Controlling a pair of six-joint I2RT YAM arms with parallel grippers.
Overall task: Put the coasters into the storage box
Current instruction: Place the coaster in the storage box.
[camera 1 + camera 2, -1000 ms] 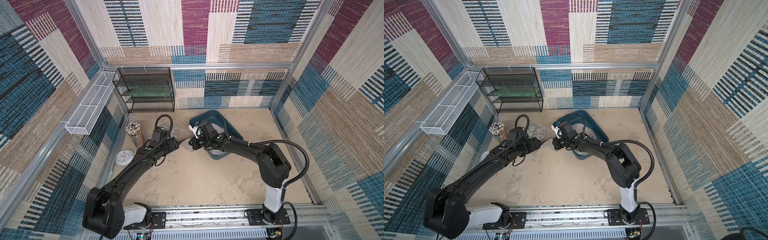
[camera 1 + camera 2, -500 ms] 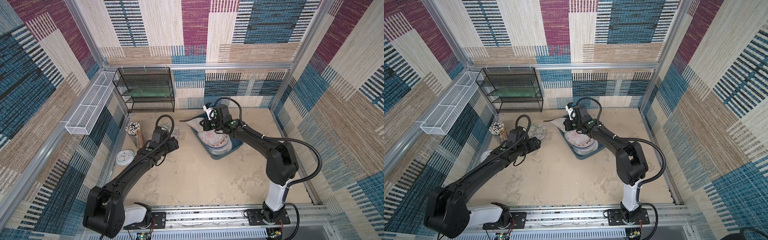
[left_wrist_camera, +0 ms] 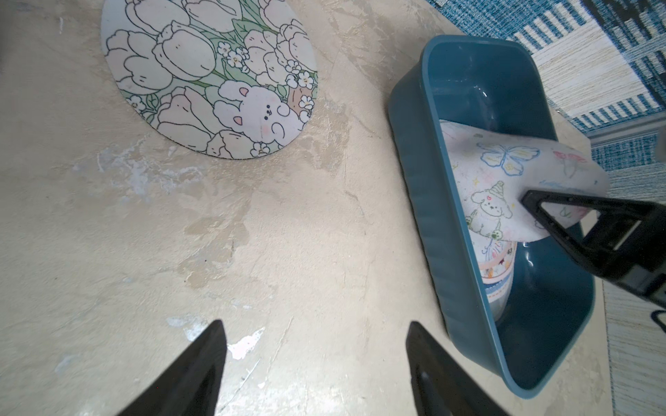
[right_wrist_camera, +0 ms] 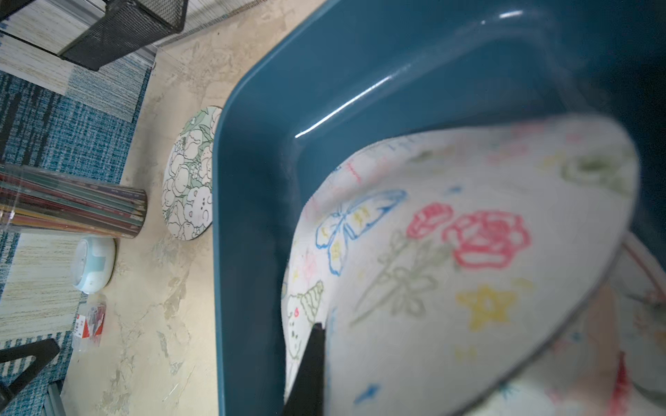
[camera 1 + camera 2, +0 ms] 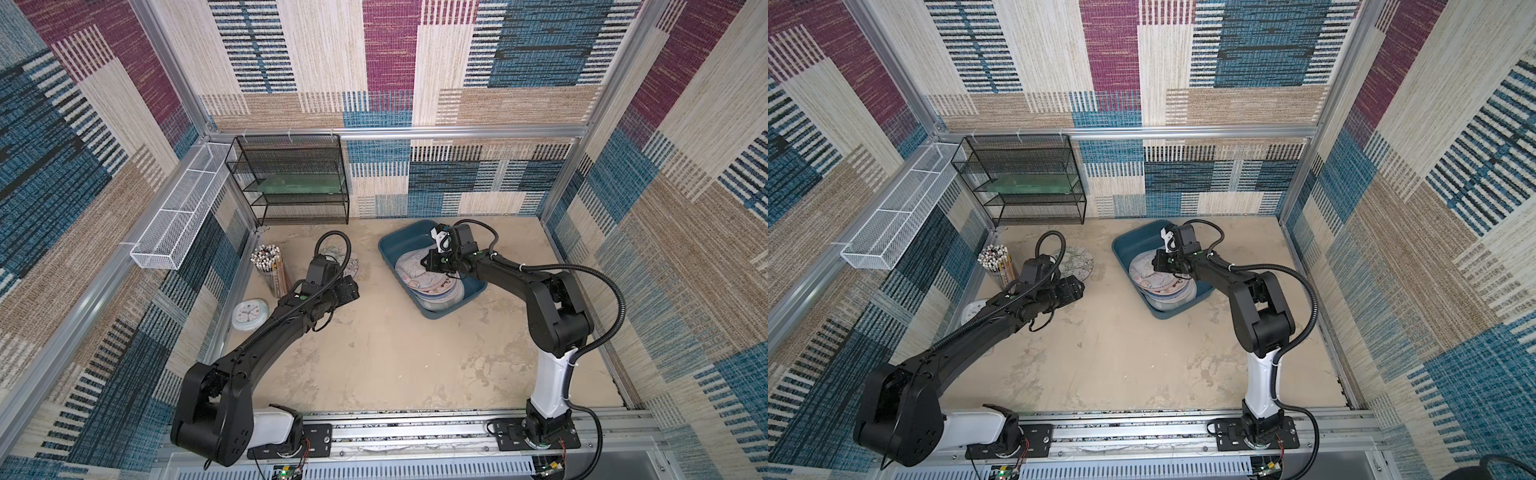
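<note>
The teal storage box [image 5: 409,232] [image 5: 1138,239] lies at the back middle of the table, with several coasters [image 5: 436,291] stacked at its near end. My right gripper [image 5: 428,262] [image 4: 324,331] is shut on a bent white coaster [image 4: 468,252] [image 3: 504,173] printed with a butterfly, a rose and a puppy. It hangs inside the box, just above the stack. A tulip-and-bunny coaster [image 3: 209,75] [image 5: 1077,259] lies flat on the table left of the box. My left gripper [image 3: 315,324] [image 5: 351,291] hovers open and empty just short of that one.
A cup of pencils [image 5: 272,266] and a pale-blue clock [image 5: 248,313] stand along the left wall. A black wire rack [image 5: 295,183] fills the back left corner, and a white mesh tray [image 5: 178,212] hangs on the left wall. A small packet [image 4: 90,320] lies near the clock.
My right gripper carried the coaster from beside the left gripper up over the box, then lowered it to just above the stack. The left gripper stayed roughly in place, still open.
</note>
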